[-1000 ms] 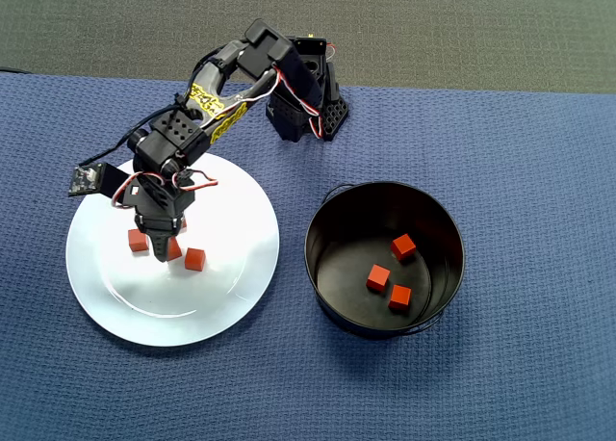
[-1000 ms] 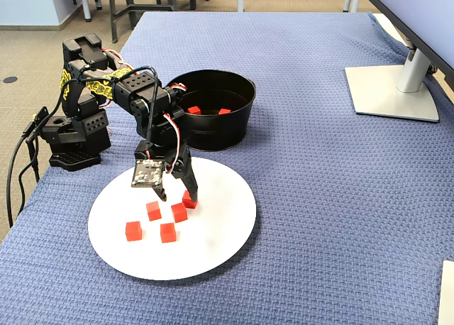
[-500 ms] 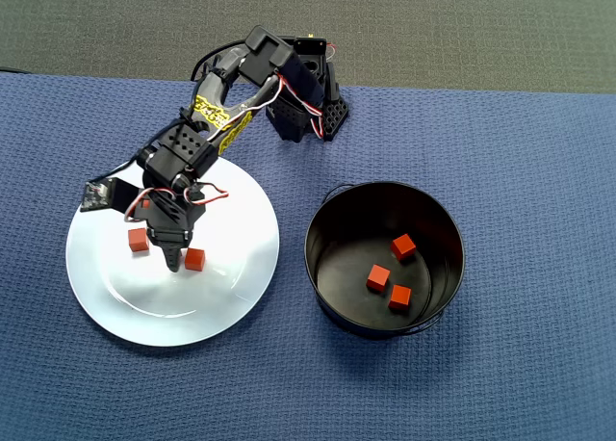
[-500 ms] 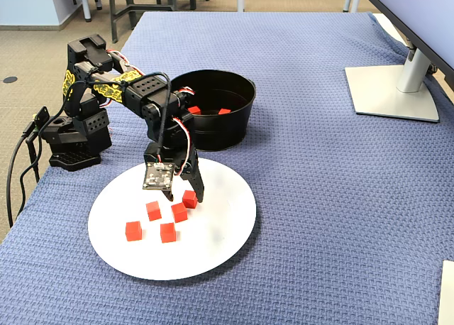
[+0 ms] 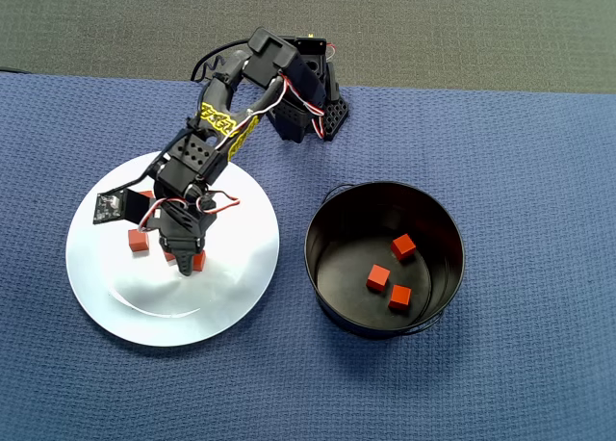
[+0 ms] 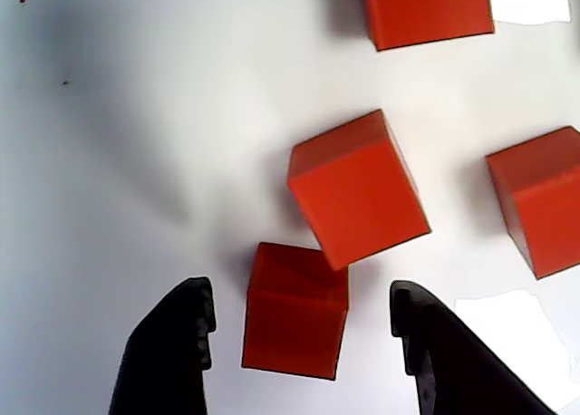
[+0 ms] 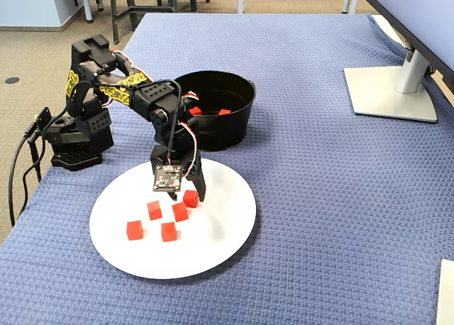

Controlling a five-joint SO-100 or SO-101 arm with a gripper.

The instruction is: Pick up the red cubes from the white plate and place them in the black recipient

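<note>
Since a second ago the arm has swung toward the middle of the white plate [image 7: 213,247] and lowered, so the tool [image 6: 299,320] now straddles one of the red cubes [image 6: 294,311] with its jaws partly open on either side, neither finger touching it yet. That cube sits on the plate near the pot side of the cluster, and in the wrist view a second cube [image 6: 355,188] lies just beyond it, tilted and touching or nearly touching its far corner; two more show toward the right and top edges of that view. The fixed view shows five cubes on the plate, which rests near the surface's front left corner as that view shows it, while the overhead view shows three cubes lying inside the black recipient [image 5: 332,268], which stands beside the plate toward the surface's middle. The step in hand looks like the grasp of the straddled cube. To do it well, the jaws should probably settle a little lower and square to the cube's side faces before closing, staying centred so the neighbouring cube is not nudged or pinched along with it, and lifting straight up before swinging over the recipient's wall.
</note>
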